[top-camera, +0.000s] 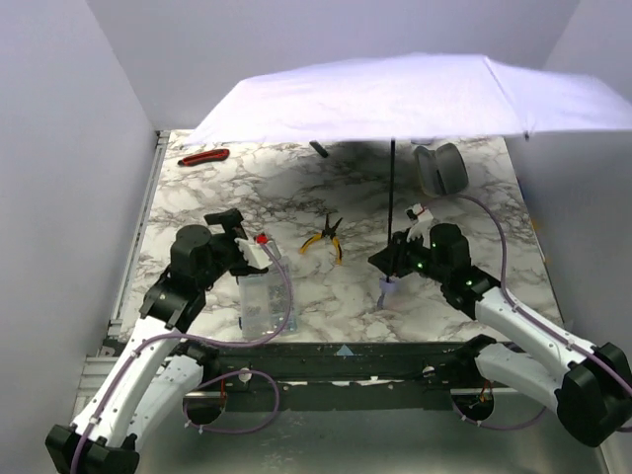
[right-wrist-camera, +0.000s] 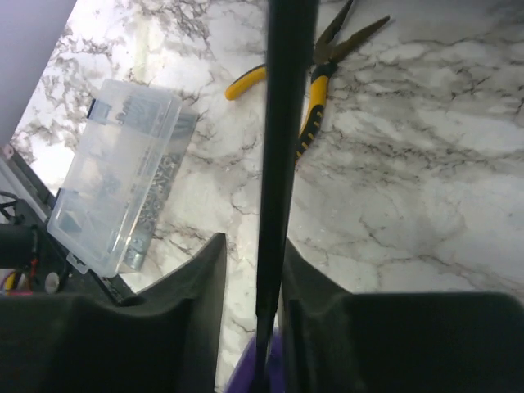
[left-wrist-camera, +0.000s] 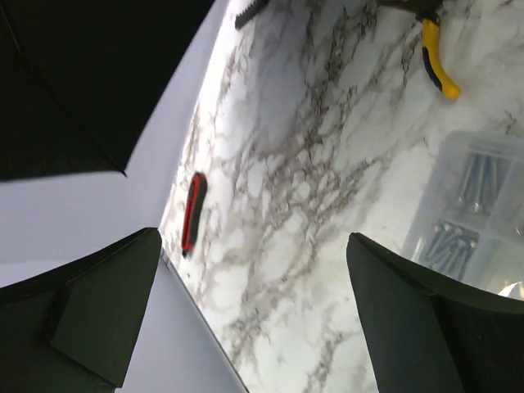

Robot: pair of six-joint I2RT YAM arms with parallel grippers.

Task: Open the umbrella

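Overhead view of a marble table (top-camera: 296, 197) with two robot arms at the bottom of the frame. The umbrella (top-camera: 415, 99) is fully open. Its pale canopy spreads across the top of the frame, and its thin black shaft (top-camera: 392, 197) stands upright right of centre. The small lavender handle (top-camera: 388, 289) sits at or just above the tabletop.

The right gripper (right-wrist-camera: 255, 250) straddles the shaft low down, just above the handle, probably to steady the umbrella on end. Its jaws are narrow. In the wrist view, a sliver of table shows between one finger (right-wrist-camera: 205, 278) and the shaft, while the other finger lies against it. This looks like a loose guard, not a clamp.

The left gripper (top-camera: 247, 252) hangs spread wide and holding nothing over a clear parts box (top-camera: 265, 301) at lower left, well apart from the shaft.

The canopy's right edge reaches past the table's right edge, near the side wall, and its far edge sits close to the back wall. There is little room to tip that way.

Beneath the canopy lie yellow-handled pliers (top-camera: 324, 237), a grey case (top-camera: 441, 168) and a red-handled tool (top-camera: 203, 156). All are low and none touches the canopy. The open tabletop lies at centre and left.
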